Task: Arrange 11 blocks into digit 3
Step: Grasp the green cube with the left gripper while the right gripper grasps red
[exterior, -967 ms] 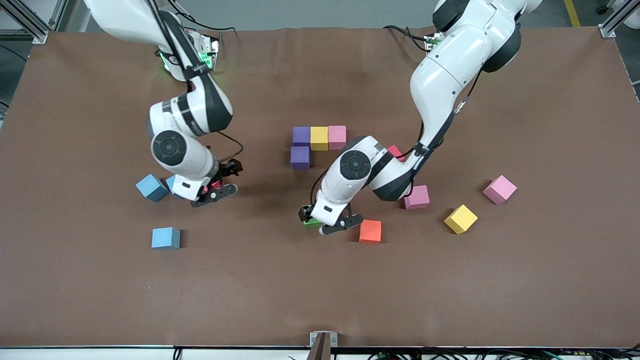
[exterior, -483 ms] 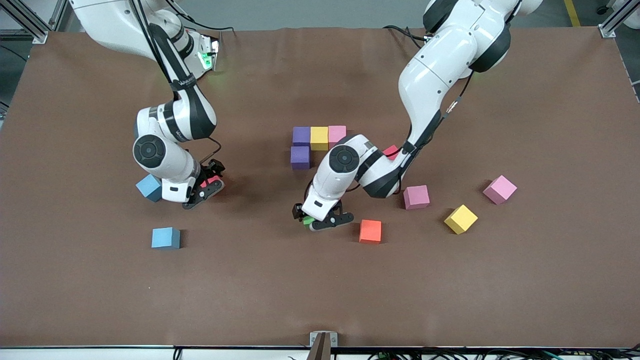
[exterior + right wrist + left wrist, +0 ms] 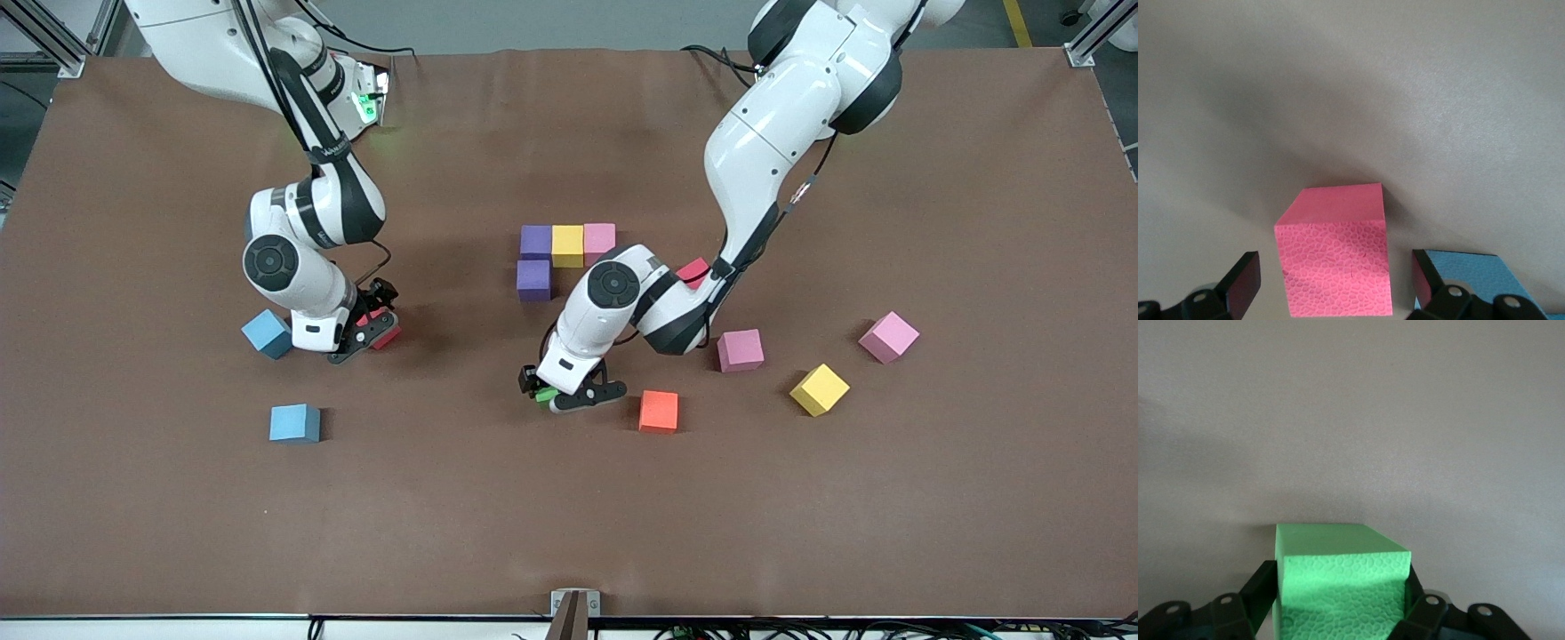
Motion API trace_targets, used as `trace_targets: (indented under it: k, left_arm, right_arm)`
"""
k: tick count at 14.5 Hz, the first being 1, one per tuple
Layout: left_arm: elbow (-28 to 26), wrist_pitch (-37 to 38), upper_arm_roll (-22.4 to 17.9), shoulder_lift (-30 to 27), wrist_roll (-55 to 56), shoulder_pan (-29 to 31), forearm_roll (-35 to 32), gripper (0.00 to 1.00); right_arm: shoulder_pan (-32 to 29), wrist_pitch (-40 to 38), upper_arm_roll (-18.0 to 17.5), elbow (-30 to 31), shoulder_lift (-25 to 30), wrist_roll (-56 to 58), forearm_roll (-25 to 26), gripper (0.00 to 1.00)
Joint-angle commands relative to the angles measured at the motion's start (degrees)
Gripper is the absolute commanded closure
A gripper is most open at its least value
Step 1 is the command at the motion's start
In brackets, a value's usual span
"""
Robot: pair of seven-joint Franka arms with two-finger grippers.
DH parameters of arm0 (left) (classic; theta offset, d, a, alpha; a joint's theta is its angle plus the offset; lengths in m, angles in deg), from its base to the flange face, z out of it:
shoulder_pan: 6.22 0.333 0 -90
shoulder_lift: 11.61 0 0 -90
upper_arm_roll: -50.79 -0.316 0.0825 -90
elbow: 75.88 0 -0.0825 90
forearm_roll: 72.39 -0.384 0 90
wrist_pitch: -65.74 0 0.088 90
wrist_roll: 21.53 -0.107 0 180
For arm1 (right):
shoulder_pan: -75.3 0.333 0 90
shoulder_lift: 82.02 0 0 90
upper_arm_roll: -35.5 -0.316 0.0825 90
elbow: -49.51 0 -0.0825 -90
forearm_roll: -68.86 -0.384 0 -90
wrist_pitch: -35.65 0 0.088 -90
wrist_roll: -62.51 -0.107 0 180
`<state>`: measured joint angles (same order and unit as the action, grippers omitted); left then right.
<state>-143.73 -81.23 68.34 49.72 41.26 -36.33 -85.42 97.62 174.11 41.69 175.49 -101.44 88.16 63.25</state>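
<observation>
Four blocks make a corner at mid-table: purple [image 3: 536, 241], yellow [image 3: 567, 245] and pink [image 3: 599, 242] in a row, with a second purple [image 3: 533, 279] nearer the camera under the first. My left gripper [image 3: 558, 389] [image 3: 1340, 583] is down at the table, and its fingers are closing in on both sides of a green block [image 3: 546, 394] [image 3: 1338, 600]. My right gripper [image 3: 372, 322] [image 3: 1336, 267] is open and straddles a red block [image 3: 385, 335] [image 3: 1335, 280] resting on the table, with a gap on each side.
Loose blocks lie around: orange [image 3: 659, 411], pink [image 3: 741, 349], yellow [image 3: 819, 389] and pink [image 3: 888, 336] toward the left arm's end. Two blue ones [image 3: 266, 333] [image 3: 294, 423] lie by the right gripper. A blue block [image 3: 1478, 273] sits beside one right finger. A red block [image 3: 693, 270] shows past the left forearm.
The left gripper's fingers are closing in on the green block. The right gripper has dropped lower around the red block and shifted slightly toward its own end of the table.
</observation>
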Motion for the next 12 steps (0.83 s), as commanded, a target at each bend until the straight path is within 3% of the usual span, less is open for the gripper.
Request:
trace_targets:
  k: [1,2,3,5,7,9,12]
  left_arm:
    - [1.93,-1.74,-0.77,2.39,0.49,-1.44,0.90,0.23]
    - [1.76,-1.74,-0.77,2.31,0.85,-1.36,0.90,0.29]
    - [1.67,-1.65,-0.77,2.13,0.94,-1.09,0.99,0.45]
    - [1.58,-1.65,-0.77,2.13,0.94,-0.92,1.86,0.54]
    - [1.41,-1.65,-0.86,2.05,1.72,-0.83,2.04,0.60]
    - [1.32,-1.04,-0.86,0.82,2.34,-0.30,2.57,0.74]
    - [0.01,1.41,-0.86,-4.09,3.65,1.80,5.64,0.90]
  right_arm:
    - [-0.96,3.56,-0.92,2.87,1.49,0.90,0.43,0.00]
    - [-0.88,4.61,-0.92,3.31,1.14,0.90,0.43,0.00]
    - [-0.88,5.23,-0.92,3.49,0.88,0.90,0.43,0.00]
    - [-0.70,6.29,-0.92,3.57,0.35,0.90,0.43,0.04]
    - [-0.61,7.17,-0.92,3.84,-0.26,0.90,0.43,0.25]
    - [-0.53,7.52,-0.92,3.84,-0.62,0.90,0.43,0.47]
    - [-0.44,6.83,-1.00,2.88,-0.53,0.46,0.43,0.62]
